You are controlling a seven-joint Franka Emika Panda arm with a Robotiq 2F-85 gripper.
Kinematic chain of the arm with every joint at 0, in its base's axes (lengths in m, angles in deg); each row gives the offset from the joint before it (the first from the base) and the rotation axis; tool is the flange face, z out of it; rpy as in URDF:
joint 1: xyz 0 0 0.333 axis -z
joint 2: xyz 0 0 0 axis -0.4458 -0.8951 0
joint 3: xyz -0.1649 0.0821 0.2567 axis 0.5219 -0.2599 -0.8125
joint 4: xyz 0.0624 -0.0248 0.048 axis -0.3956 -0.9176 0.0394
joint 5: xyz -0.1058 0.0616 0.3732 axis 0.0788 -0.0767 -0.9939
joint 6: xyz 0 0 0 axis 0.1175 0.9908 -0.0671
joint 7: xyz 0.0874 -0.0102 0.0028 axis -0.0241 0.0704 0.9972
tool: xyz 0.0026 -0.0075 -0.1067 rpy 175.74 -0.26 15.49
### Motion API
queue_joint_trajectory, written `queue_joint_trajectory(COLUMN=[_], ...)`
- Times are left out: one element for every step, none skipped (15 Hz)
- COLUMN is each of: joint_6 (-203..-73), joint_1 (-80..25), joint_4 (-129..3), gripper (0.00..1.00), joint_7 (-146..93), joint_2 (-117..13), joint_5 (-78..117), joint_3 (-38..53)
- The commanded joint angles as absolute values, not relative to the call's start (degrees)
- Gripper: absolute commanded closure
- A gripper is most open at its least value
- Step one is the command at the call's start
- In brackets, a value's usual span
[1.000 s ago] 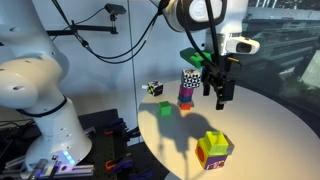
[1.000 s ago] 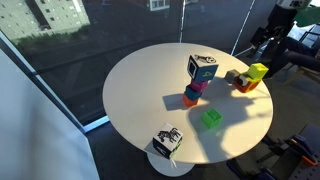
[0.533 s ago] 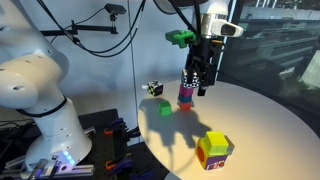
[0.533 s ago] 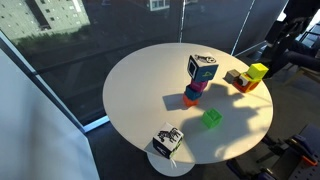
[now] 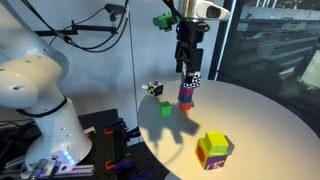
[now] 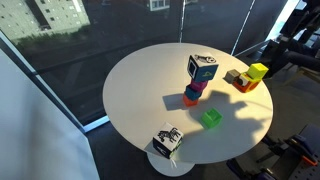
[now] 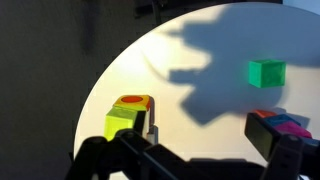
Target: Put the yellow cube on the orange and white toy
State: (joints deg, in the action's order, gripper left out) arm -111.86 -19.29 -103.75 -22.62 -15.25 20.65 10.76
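Observation:
The yellow cube (image 5: 213,140) rests on top of the orange and white toy (image 5: 214,157) at the near side of the round white table; both also show in an exterior view, cube (image 6: 258,71) on toy (image 6: 244,84). In the wrist view the yellow cube (image 7: 119,125) and the toy (image 7: 133,104) lie at the lower left. My gripper (image 5: 187,66) hangs high above the table, well away from the toy and off to the side of the tall stack. In the wrist view its fingers (image 7: 205,150) are apart with nothing between them.
A tall stack with a black-and-white checkered top (image 5: 188,90) (image 6: 200,70) stands mid-table. A darker green cube (image 5: 165,108) (image 6: 211,119) (image 7: 266,72) and a small checkered cube (image 5: 153,88) (image 6: 167,140) lie near it. The table edge (image 6: 120,130) curves round.
My gripper has risen and moved away from the toy. The yellow cube stays on the toy.

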Motion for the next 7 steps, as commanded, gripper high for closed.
queue_joint_trajectory(joint_6=[-112.6, -112.8, -112.8, -111.8, -111.9, -111.9, -111.9], joint_1=[-19.3, -19.3, -19.3, -19.2, -19.2, -19.2, -19.2], joint_4=[-106.0, -106.2, -106.4, -104.9, -105.1, -105.3, -105.4], gripper=[0.0, 0.0, 0.0, 0.0, 0.0, 0.0, 0.0], joint_7=[-23.7, -23.6, -23.4, -22.6, -22.6, -22.6, -22.6], joint_2=[-11.5, -11.2, -11.0, -12.8, -12.5, -12.3, -12.2], joint_5=[18.7, 18.5, 18.3, 19.3, 19.3, 19.2, 19.2], joint_3=[10.7, 10.7, 10.7, 10.7, 10.7, 10.7, 10.7])
